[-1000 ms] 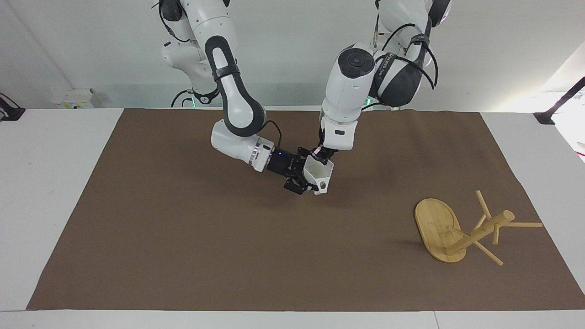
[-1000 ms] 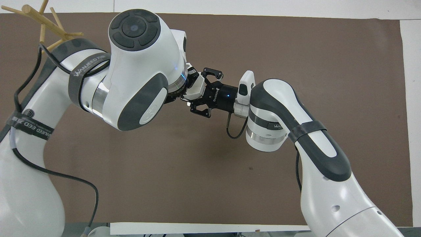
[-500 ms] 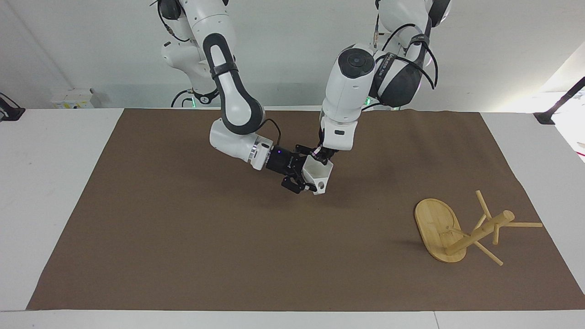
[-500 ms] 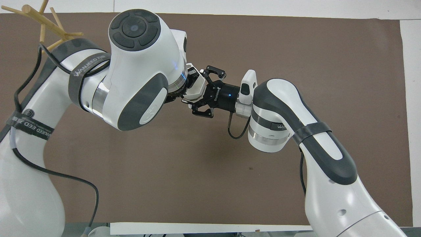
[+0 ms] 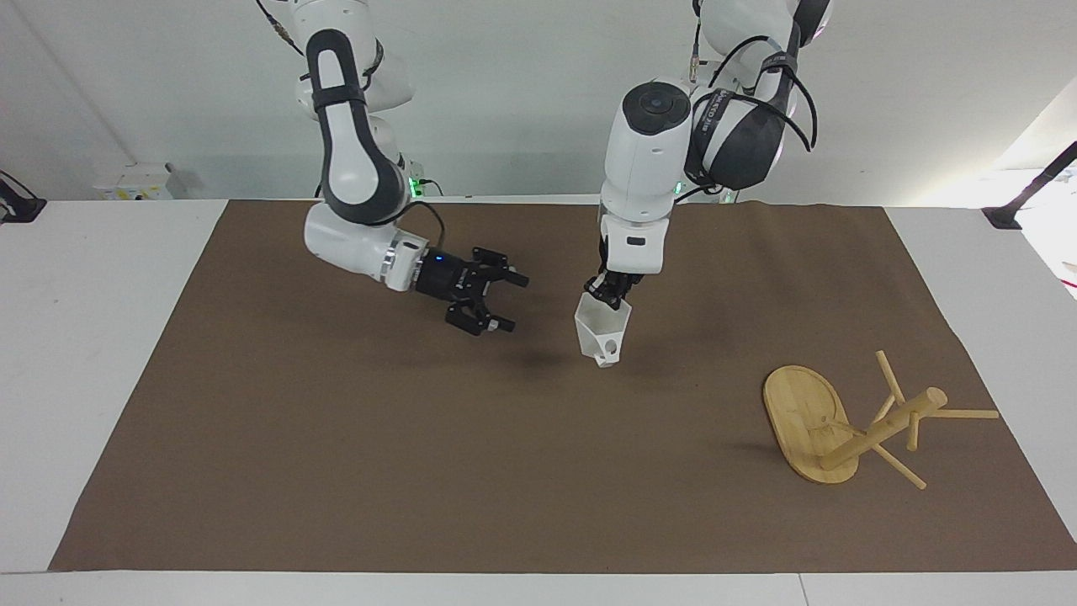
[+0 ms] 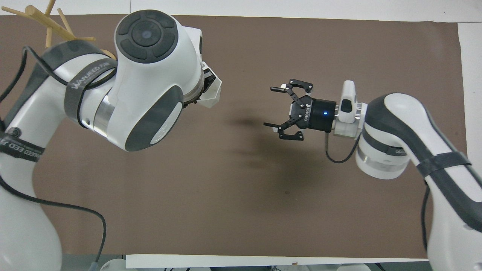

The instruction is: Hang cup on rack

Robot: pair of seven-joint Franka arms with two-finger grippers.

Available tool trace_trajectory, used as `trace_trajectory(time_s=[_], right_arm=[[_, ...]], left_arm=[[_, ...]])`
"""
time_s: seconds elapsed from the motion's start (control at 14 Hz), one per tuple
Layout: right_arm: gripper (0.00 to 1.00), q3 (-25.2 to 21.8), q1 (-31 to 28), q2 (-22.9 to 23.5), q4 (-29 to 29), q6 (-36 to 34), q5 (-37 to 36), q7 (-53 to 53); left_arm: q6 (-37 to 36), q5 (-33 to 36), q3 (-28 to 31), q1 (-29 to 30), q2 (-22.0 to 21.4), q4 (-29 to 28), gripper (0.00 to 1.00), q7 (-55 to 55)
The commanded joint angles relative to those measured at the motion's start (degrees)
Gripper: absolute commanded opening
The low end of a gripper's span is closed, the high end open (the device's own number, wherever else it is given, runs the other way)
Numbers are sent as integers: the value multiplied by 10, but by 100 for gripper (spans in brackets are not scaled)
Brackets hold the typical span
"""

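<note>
The white faceted cup (image 5: pixel 602 332) hangs upright from my left gripper (image 5: pixel 612 296), which is shut on its rim and holds it above the middle of the brown mat. Part of the cup shows in the overhead view (image 6: pixel 211 90), where the left arm hides the gripper. My right gripper (image 5: pixel 510 304) is open and empty in the air beside the cup, toward the right arm's end; it also shows in the overhead view (image 6: pixel 272 107). The bamboo rack (image 5: pixel 850 429) stands upright on its base, farther from the robots, at the left arm's end. Its pegs show in the overhead view (image 6: pixel 49 22).
The brown mat (image 5: pixel 336 463) covers most of the white table (image 5: pixel 101 337). A dark clamp (image 5: pixel 1022 198) stands at the table's corner near the left arm's base.
My right gripper has let go of the cup and pulled back toward its own end. My left gripper keeps the cup, which now hangs upright and has shifted slightly toward the rack.
</note>
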Motion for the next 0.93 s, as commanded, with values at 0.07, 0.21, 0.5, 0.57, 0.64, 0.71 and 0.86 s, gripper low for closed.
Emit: trace_trajectory(time_s=[0.07,0.21,0.5,0.57,0.64,0.71,0.86], right_arm=[[100,6,-120,0,25,-82,-204,35],[100,5,-166,14,76,-130,-308,90],[100,5,-190,8,167,-191,-497,263],[100,4,-190,3,186,-212,-532,300],[100,2,-190,3,210,-235,-566,332],[100,2,-190,3,246,-263,-613,373],[100,3,-188,-5,308,-300,-687,480]], left_arm=[[174,9,0,55,-203,-267,0,1],[290,9,0,73,-262,-385,0,14],[537,9,1,147,-300,-524,0,58],[575,9,1,163,-290,-525,0,66],[605,9,1,173,-274,-525,0,66],[650,9,1,185,-257,-526,0,66],[727,11,1,215,-204,-518,0,66]])
